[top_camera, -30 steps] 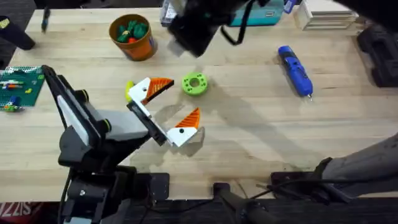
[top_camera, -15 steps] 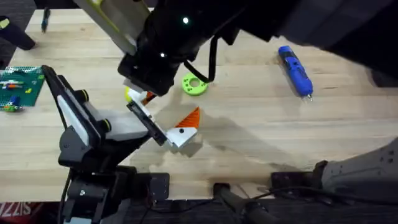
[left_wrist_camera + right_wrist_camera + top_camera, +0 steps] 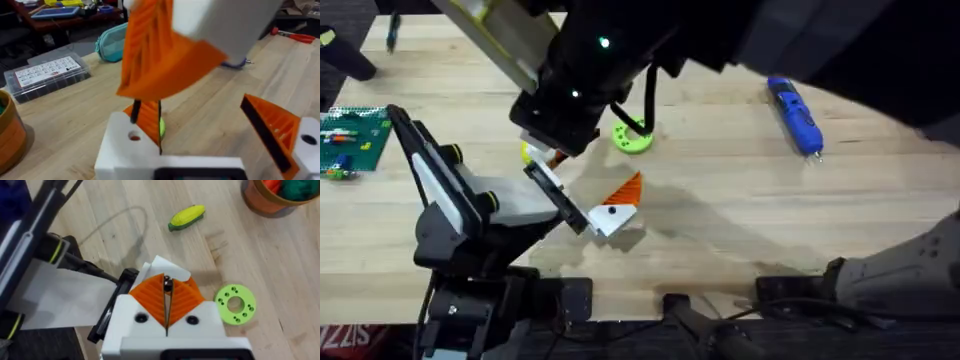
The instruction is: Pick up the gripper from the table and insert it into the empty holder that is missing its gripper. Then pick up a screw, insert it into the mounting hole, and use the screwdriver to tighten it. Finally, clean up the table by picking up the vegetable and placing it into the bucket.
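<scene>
Desk of pale wood is seen under both arms. Right pincer is held closed, orange ribbed pads pressed together, a small dark piece gripped at their tips, above the white angular plastic holder. Left pincer: fingers spread apart, empty. Bright blue cylindrical screwdriver lies well apart. Round orange bucket, flat green ring-shaped disc and yellow-green oblong toy vegetable are noted on the desk.

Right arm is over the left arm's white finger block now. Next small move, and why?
Probably ease the right gripper down slightly, steering the small dark piece pinched at its shut tips toward the round hole in the white angular plastic finger block. The left wrist view shows that gripper hanging just above the block, with the hole uncovered. I can't tell whether the piece is a screw.
</scene>
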